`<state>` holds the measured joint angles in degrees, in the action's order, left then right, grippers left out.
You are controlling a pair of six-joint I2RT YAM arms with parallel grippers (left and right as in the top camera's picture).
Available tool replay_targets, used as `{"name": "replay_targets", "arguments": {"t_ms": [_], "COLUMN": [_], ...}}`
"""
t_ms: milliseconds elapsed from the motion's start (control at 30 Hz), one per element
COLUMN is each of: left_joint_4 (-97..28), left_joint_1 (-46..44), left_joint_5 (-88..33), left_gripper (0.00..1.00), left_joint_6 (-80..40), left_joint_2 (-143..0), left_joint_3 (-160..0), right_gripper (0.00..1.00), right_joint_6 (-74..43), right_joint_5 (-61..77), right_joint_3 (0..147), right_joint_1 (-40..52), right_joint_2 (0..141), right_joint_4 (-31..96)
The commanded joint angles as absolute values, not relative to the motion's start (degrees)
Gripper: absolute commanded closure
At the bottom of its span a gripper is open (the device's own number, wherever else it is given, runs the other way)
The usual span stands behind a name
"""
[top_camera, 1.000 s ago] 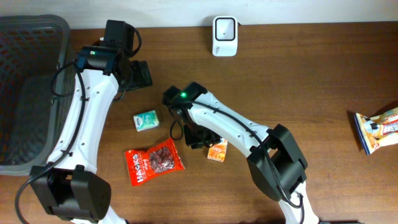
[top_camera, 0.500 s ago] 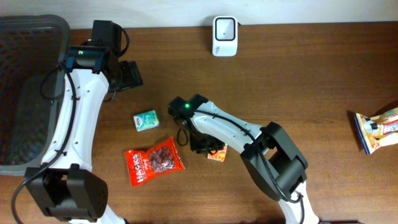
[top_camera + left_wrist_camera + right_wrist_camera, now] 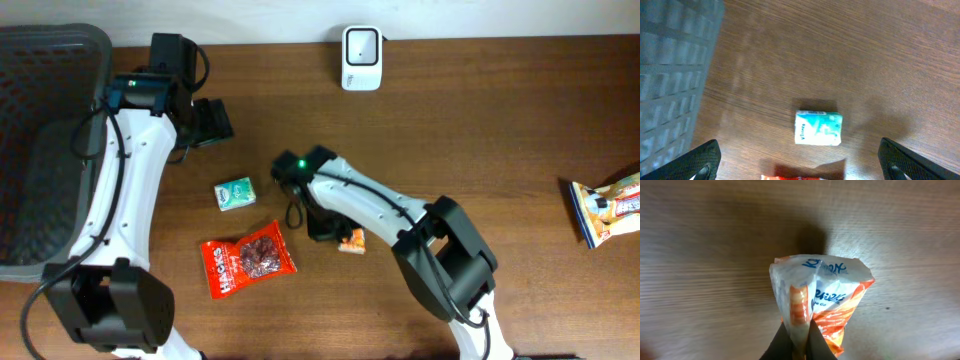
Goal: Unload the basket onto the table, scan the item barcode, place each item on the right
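Right gripper pinches the orange tissue packet (basket well apart).

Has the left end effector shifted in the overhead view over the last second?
Yes. The left end effector has slid slightly left, toward the basket, judged against the green packet, which stayed put.

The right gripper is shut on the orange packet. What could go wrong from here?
The right gripper pinches only a thin fold at the edge of the orange packet, so the packet may slip out when lifted. The packet is crumpled and no barcode shows, so the scanner might not read it. The red packet lies close and could be brushed.
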<state>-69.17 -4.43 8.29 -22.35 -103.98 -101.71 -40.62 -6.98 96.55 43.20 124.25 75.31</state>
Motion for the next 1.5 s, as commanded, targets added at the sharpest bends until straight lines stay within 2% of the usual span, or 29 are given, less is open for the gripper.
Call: {"name": "replay_targets", "arguments": {"t_ms": [0,233,333,467,567,600,900,967,1067,1100,1133,1233,1333,1467], "left_joint_4": [-69.12,-69.30,-69.25,-69.28,-69.28,-69.28,-69.25,-69.41,-69.73,-69.78,-69.93,-70.02,-69.95,-68.07], "left_joint_1": [-4.36,-5.54,-6.83,-9.06,-11.68,-12.53,-18.20,-19.77,-22.15,-23.03,-23.94,-26.65,-29.41,-33.17], "left_joint_5": [4.67,2.28,2.28,2.28,2.33,2.31,2.28,2.22,-1.02,-2.33,-2.61,-2.61,-2.59,0.71], "left_gripper": [0.01,0.01,0.01,0.01,0.01,0.01,0.01,0.01,0.08,0.08,0.08,0.11,0.11,0.09], "left_joint_6": [-22.68,-22.22,-22.22,-22.22,-22.22,-22.22,-22.22,-22.20,-16.23,-13.85,-12.80,-10.00,-5.89,-5.10], "left_joint_2": [-106.06,-107.70,-107.92,-107.94,-108.01,-108.03,-111.57,-113.19,-114.87,-115.20,-115.52,-116.22,-117.34,-118.98], "left_joint_3": [-101.91,-101.30,-101.30,-101.30,-101.30,-101.27,-101.27,-101.27,-101.27,-101.27,-101.27,-101.27,-101.12,-99.15], "right_gripper": [0.96,0.96,0.95,0.89,0.67,0.64,0.64,0.64,0.63,0.46,0.22,0.18,0.03,0.01], "right_joint_6": [-33.63,-16.67,-16.27,-16.32,-16.51,-16.53,-16.53,-16.51,-16.51,-16.51,-16.49,-16.49,-16.51,-16.51], "right_joint_5": [-1.93,25.34,29.50,29.80,29.23,27.92,12.95,12.78,12.80,12.82,12.80,12.80,12.88,12.82], "right_joint_3": [103.63,106.21,105.97,105.97,105.97,105.97,109.40,114.06,117.82,118.37,118.45,118.45,118.45,118.45], "right_joint_1": [39.53,29.61,26.89,24.67,22.98,22.39,20.80,17.65,11.92,9.56,7.01,-0.43,-5.98,-10.85], "right_joint_2": [123.81,123.90,124.22,124.90,125.60,125.64,123.74,123.68,123.68,123.68,123.68,123.81,123.81,123.81], "right_joint_4": [75.90,71.09,68.62,65.95,65.67,66.17,76.38,80.82,83.44,83.70,83.68,83.68,83.77,83.79]}}
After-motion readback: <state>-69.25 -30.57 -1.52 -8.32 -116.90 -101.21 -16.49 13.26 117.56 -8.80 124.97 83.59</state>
